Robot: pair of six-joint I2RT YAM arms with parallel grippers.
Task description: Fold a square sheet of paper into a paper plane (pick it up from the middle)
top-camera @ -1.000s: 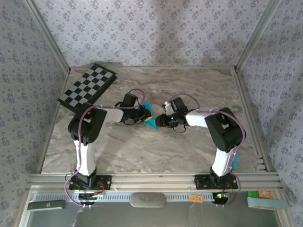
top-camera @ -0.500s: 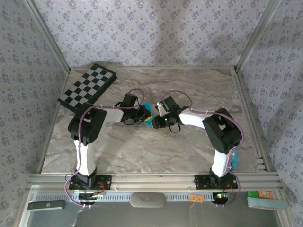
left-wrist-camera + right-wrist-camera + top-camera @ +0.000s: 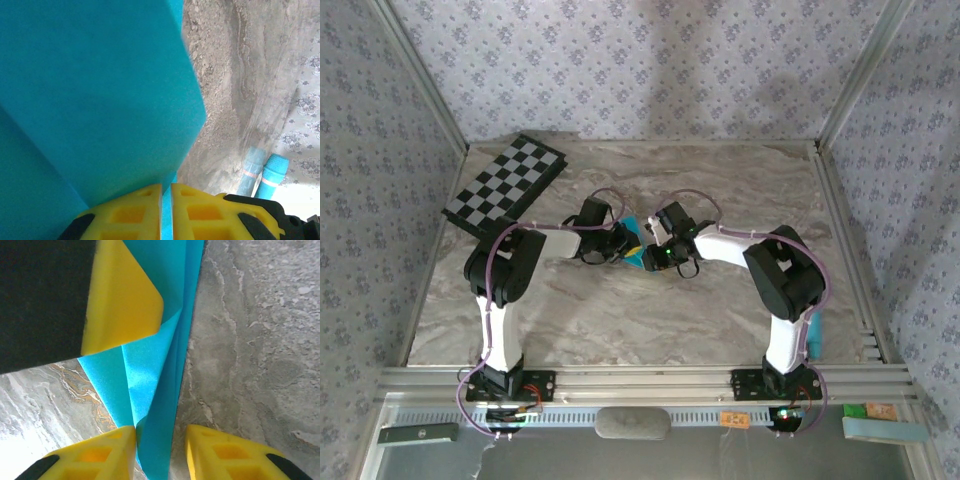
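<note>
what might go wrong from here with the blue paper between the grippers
The left gripper pinches the blue paper tightly, so a tug from the other arm might tear it or pull it free. The right gripper straddles loose folded layers, jaws not yet clamped; closing there may crease them crooked.

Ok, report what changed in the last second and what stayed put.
The right gripper twisted at the turquoise paper, and now straddles its folded edge, with its fingers not yet shut on it. Less of the paper shows from above. Unchanged: the left gripper stays clamped on the paper, and the checkerboard hasn't moved.
</note>
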